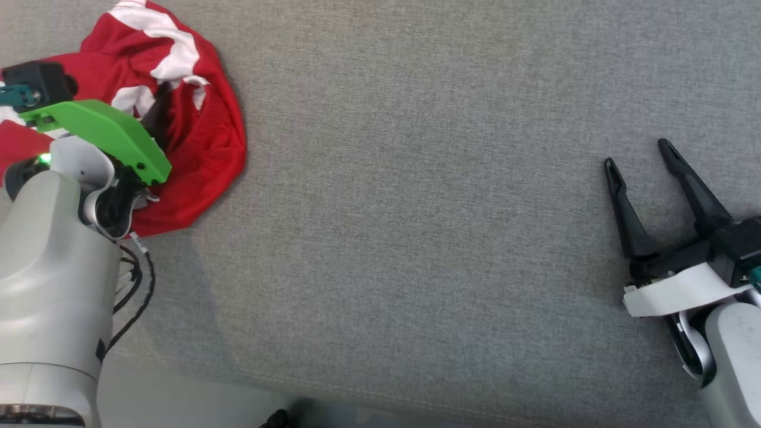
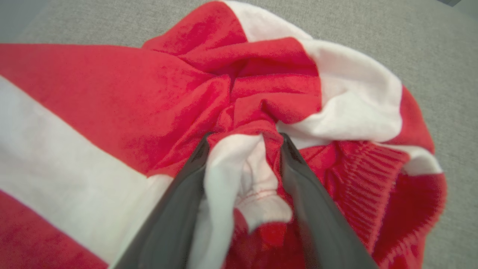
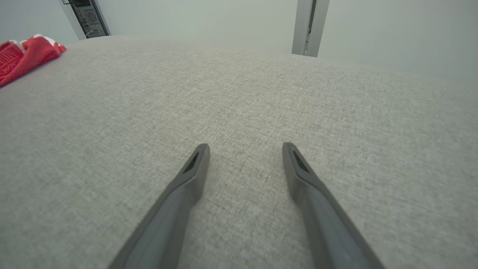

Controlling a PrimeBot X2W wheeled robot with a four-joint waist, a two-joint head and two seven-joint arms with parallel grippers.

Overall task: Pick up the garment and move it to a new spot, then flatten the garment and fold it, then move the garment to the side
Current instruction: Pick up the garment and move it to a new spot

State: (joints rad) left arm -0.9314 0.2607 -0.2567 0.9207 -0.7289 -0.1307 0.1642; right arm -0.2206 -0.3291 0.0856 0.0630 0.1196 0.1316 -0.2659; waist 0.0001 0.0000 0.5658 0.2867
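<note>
While the right gripper sits at the lower right of the head view, its two dark fingers spread wide over bare cloth with nothing between them, the left gripper is pushed down into a crumpled red and white sweater. The sweater lies bunched in a heap at the far left of a broad grey upholstered surface, well apart from the right gripper.

From the left wrist view, the left fingers stand open, about as wide as the right ones. A raised fold of white and red fabric sits between them, touching both inner faces, but it is not squeezed flat. A ribbed red hem curls just to the right of the fingers.

In the head view, a bright green bracket on the left wrist and the pale forearm cover the left fingers and part of the sweater. Black cables loop beside the forearm.

The right wrist view shows a pale upright post beyond the surface's far edge and a dark cabinet at top left — any markings on it are too small to read.
</note>
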